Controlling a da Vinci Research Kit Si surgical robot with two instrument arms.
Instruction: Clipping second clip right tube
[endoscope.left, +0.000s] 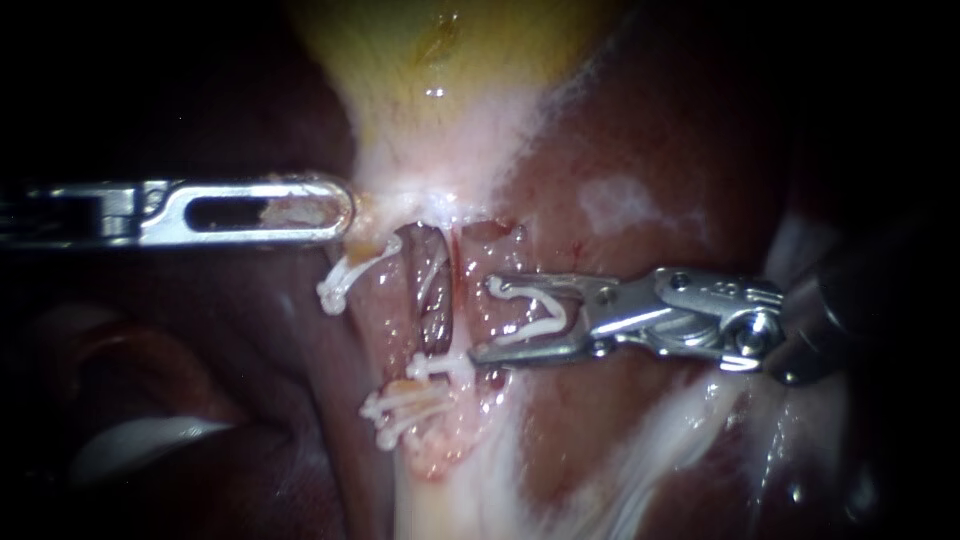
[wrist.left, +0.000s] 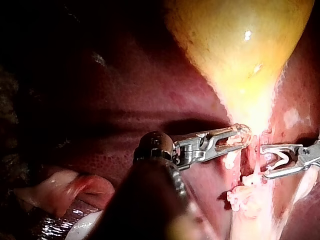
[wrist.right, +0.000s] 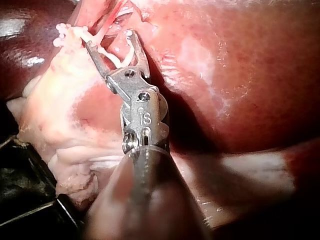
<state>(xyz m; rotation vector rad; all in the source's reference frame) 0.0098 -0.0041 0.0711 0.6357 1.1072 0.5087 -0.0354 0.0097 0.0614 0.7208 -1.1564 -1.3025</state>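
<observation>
The left tool (endoscope.left: 345, 212) grips the gallbladder (endoscope.left: 440, 80) neck, probably to stretch the tubes. The right tool (endoscope.left: 483, 320), jaws wide, carries an open clip (endoscope.left: 540, 328) just beside the right tube (endoscope.left: 435, 320), above its first clip (endoscope.left: 440, 367).

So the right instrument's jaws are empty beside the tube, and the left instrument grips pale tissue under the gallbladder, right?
Not empty: the endoscope view shows the right instrument holding an open white clip in its jaws. The rest stands: beside the tube, left instrument gripping pale tissue under the gallbladder.
</observation>
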